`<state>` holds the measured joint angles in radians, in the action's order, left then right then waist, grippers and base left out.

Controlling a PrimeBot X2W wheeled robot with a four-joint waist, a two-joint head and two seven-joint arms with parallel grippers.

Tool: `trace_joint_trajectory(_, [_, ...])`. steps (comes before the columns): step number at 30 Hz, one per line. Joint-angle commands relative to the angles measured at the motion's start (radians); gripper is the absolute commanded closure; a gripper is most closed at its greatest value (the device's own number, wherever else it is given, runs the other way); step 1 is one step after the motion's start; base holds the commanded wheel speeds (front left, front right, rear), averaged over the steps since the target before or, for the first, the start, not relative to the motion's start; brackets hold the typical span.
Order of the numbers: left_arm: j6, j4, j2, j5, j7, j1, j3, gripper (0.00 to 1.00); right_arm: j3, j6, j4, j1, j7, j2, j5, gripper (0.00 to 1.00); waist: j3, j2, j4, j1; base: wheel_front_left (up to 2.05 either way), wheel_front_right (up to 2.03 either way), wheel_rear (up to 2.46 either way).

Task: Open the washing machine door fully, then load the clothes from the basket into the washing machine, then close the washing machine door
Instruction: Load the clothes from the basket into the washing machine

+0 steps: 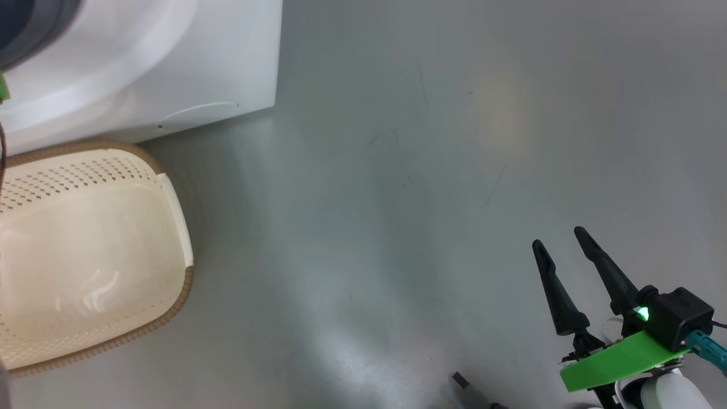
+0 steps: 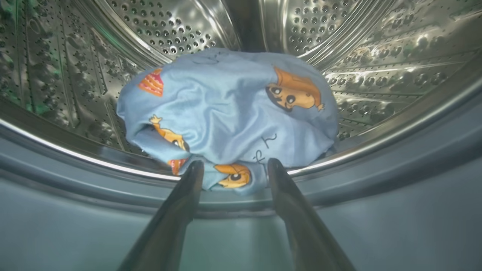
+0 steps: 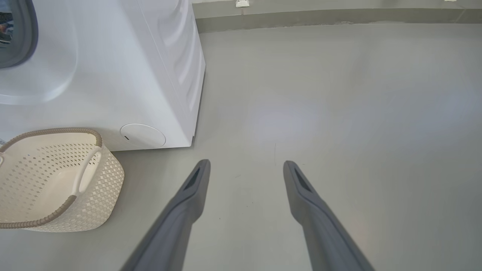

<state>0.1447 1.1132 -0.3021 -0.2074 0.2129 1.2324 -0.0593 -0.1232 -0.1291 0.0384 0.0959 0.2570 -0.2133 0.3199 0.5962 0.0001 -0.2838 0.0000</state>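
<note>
Clothes (image 2: 226,109) sit at washing machine (image 1: 170,68) lip, basket (image 1: 85,255) empty, loading seemingly done; left gripper (image 2: 234,164) apart astride them, right gripper (image 1: 558,237) apart; door needs shutting.

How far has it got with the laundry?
Nearly there. Done: the basket looks empty and a blue cloth lies in the drum, so the door must be open. In hand: the left end effector is open at the drum's lip, the cloth's edge between its fingers. Left: push that edge in, perhaps, then close the door.
</note>
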Motion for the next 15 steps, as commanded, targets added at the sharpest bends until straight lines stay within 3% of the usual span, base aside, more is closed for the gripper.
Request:
trace_joint_trajectory(1, [0.001,0.000,-0.059,0.003,0.016,0.023,0.007,0.16,-0.014,-0.002,-0.027,-0.040,0.005,-0.024,0.016,0.00,0.005,-0.0001,0.003,0.0000,0.00,0.00,0.00])
trace_joint_trajectory(9, [0.006,0.062,-0.067,0.002,0.034,0.072,-0.004,0.29,-0.012,-0.002,-0.034,-0.065,0.005,-0.031,0.023,0.00,0.008,-0.0001,-0.001,0.0000,0.00,0.00,0.00])
trace_joint_trajectory(15, [0.005,0.085,-0.074,0.005,0.041,0.092,-0.014,0.33,-0.010,-0.002,-0.037,-0.078,0.005,-0.033,0.028,0.00,0.013,-0.0001,-0.010,0.0000,0.00,0.00,0.00])
